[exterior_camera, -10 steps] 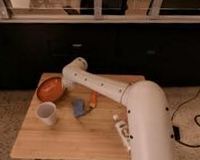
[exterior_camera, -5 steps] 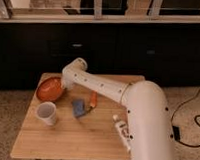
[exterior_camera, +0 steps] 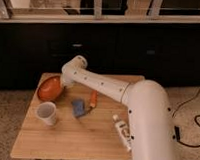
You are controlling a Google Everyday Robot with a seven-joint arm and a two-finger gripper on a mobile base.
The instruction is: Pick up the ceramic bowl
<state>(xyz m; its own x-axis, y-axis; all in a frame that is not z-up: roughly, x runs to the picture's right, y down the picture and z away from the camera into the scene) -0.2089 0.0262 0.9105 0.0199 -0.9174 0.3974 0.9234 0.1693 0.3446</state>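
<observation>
a: where's the arm [exterior_camera: 105, 87] right now?

b: it comes up from the bulky white base section at the lower right, runs as a long white link across the desk [exterior_camera: 81, 136] toward the upper left, and ends in a rounded joint above the far left part of the desk. the tool [exterior_camera: 61, 86] hangs under that joint, at the right edge of the bowl.

a: is the tool spread or pinched?

b: i cannot tell. the joint and the bowl's rim cover it.

a: and the bowl?

b: the orange-red bowl [exterior_camera: 48, 88] lies just to the left of the tool, at the far left corner of the desk. it looks tipped, with its opening and glossy inside facing up toward us. whether the tool touches it, i can't say.

a: what else sits near the tool?

b: a white cup [exterior_camera: 46, 112] stands upright below and a little left of it, just in front of the bowl. a blue packet [exterior_camera: 79, 107] lies to its lower right, with a small orange thing [exterior_camera: 93, 99] beside that, partly under the arm. a white tube [exterior_camera: 121, 130] lies well away toward the lower right, against the base section.
</observation>
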